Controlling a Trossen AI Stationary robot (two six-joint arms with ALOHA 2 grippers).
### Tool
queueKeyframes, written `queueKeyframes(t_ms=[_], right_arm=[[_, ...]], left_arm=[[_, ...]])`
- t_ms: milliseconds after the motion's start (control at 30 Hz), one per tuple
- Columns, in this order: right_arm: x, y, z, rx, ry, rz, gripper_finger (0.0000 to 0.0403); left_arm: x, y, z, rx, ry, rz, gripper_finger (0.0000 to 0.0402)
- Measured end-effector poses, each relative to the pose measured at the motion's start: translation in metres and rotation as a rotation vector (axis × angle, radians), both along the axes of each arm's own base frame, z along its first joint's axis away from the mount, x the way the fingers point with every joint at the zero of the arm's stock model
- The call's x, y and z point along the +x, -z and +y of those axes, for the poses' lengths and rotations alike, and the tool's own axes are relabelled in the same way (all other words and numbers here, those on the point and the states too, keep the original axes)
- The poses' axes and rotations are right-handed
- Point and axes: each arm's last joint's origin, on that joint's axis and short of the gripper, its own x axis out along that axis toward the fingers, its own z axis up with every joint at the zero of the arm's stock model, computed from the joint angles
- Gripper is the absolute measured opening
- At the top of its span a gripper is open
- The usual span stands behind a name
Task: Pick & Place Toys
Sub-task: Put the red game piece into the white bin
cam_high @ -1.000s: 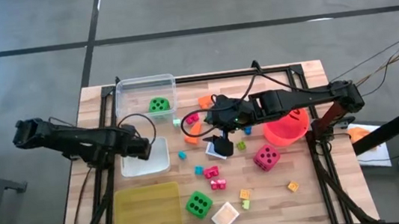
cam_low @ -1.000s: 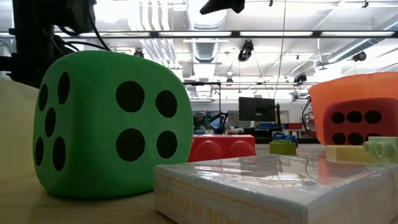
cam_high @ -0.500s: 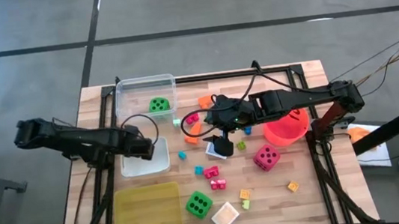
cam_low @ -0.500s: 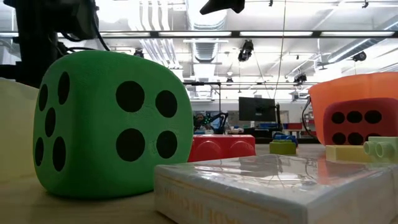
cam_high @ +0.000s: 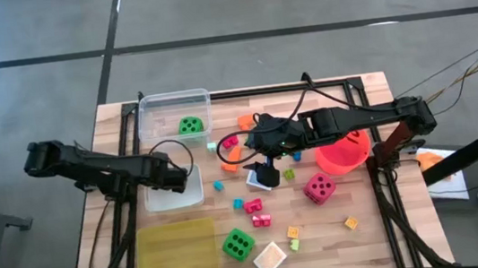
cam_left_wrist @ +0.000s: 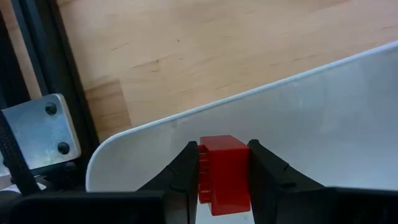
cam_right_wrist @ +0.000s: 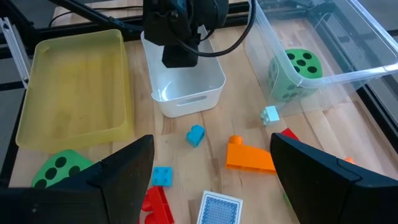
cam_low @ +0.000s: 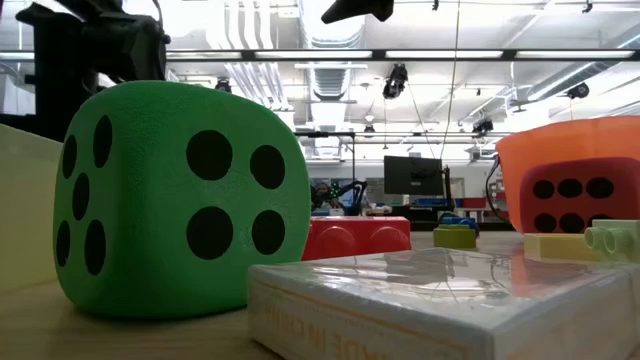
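My left gripper [cam_high: 182,176] points down over the white tub [cam_high: 172,196], shut on a small red block [cam_left_wrist: 224,171]; the tub's rim [cam_left_wrist: 186,118] and pale inside show just below it. My right gripper [cam_high: 266,171] hangs open above the table's middle, holding nothing. Under it lie a blue-backed card [cam_right_wrist: 221,208], a blue block [cam_right_wrist: 196,134] and an orange block [cam_right_wrist: 249,155]. One green die [cam_high: 189,124] sits in the clear tub [cam_high: 173,105]. Another green die [cam_high: 238,243] and a pink die [cam_high: 319,188] rest on the wood. My left gripper pinches the red block by two opposite sides [cam_left_wrist: 214,168] between its two fingers [cam_left_wrist: 186,168]. The fingers come from above, pointing down. The block hangs clear over the inside of the white tub.
A yellow tub [cam_high: 178,252] stands at the near left, and a red-orange bucket [cam_high: 343,154] at the right. A flat card box [cam_high: 270,258] lies near the front edge, with small blocks [cam_high: 254,206] scattered in the middle. A black frame [cam_high: 130,209] runs along the table's sides.
My left gripper has sunk toward the white tub, still shut on the red block.
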Motion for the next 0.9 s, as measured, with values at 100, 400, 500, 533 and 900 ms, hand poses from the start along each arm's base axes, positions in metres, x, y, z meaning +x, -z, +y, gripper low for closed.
queueKeyframes(t_ms=[100,400,500,533,900], right_arm=[[0.000,0.000,0.000,0.000,0.000,0.000,0.0316],[0.000,0.000,0.000,0.001,-0.001,0.001,0.0316],[0.000,0.001,0.000,0.001,-0.002,0.003,0.0316],[0.000,0.001,0.000,0.001,-0.002,0.005,0.0316],[0.000,0.005,0.000,0.000,-0.002,0.017,0.0316]], left_arm=[[-0.002,0.008,-0.001,-0.025,-0.012,-0.014,0.0086],[-0.005,0.015,0.000,-0.026,-0.050,-0.017,0.0086],[-0.005,0.015,0.000,-0.023,-0.053,-0.019,0.0086],[-0.005,0.015,0.000,-0.023,-0.055,-0.022,0.0086],[-0.004,0.015,-0.001,-0.051,-0.053,-0.022,0.0198]])
